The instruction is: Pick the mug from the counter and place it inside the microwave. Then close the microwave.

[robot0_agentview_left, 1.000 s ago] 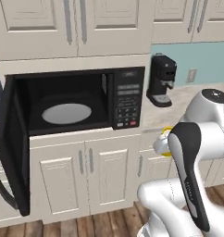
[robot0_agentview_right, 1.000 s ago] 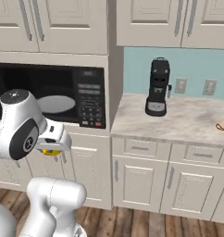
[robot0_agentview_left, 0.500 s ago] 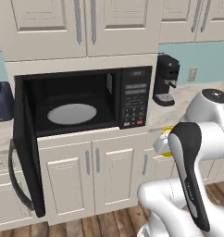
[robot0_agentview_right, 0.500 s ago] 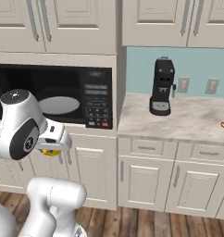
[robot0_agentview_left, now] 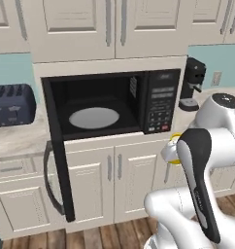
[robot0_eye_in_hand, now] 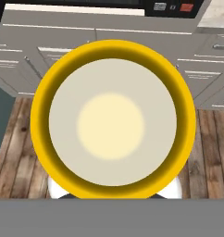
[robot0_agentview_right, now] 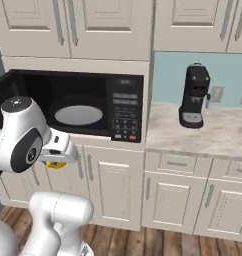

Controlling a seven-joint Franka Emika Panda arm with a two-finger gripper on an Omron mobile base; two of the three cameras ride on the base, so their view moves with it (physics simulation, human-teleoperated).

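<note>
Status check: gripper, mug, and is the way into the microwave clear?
Gripper shut on mug, carried low before the cabinets. Microwave door wide open, round plate bare. Nothing blocking the opening.

No text, brand or number can be read anywhere. The microwave (robot0_agentview_left: 109,109) has a button panel (robot0_agentview_left: 160,107) whose markings are too small to read. Its display shows faint marks, too blurred to read.

From the base cameras you saw only a sliver of the mug (robot0_agentview_left: 175,148), the rest hidden behind the arm. In the hand view its yellow mouth covered the fingertips, so you could not see the grip. The toaster (robot0_agentview_left: 11,104) was cut off by the left edge.
</note>
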